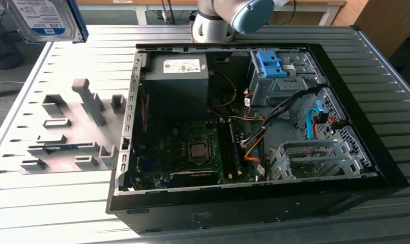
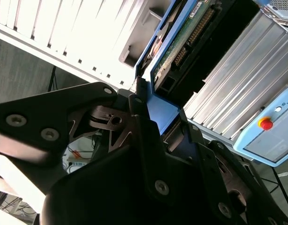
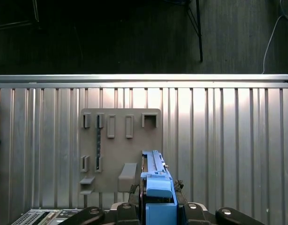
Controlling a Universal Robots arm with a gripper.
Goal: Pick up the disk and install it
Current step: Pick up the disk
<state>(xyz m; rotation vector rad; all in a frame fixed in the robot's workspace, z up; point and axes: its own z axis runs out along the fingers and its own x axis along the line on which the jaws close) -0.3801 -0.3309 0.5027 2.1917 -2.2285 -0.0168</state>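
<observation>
At the exterior view's upper left: the disk (image 1: pixel 46 19) hung in the air, well apart from the open computer case (image 1: pixel 259 208), with its white-and-blue label turned to the camera.
Jaws: closed on the disk; in the second wrist view two black fingers (image 2: pixel 145 126) pressed on the blue rail from either side.
Disk, second wrist view: its underside (image 2: pixel 181 44) faced the camera, with a green circuit board and a row of connector pins (the exterior view gave the label side instead).
Disk, first wrist view: it was seen edge-on (image 3: pixel 155 180), upright between the jaws, above the ribbed metal desk (image 3: pixel 228 140) and near one edge of the grey fixture plate (image 3: pixel 120 140).
Fixture plate, exterior view: it lay flat on the desk just beside the case, on the exterior view's left (image 1: pixel 69 147), with posts and slots standing up from it.
Case interior, exterior view: it held a motherboard, a dark grey box (image 1: pixel 176 81) with a white sticker, loose cables and a bright blue latch piece (image 1: pixel 271 63) by the drive bay.
Arm: its base (image 1: pixel 222 23) stood behind the case at the desk's far side.
Panel, second wrist view: a pale blue panel (image 2: pixel 270 136) carried a red button.
</observation>
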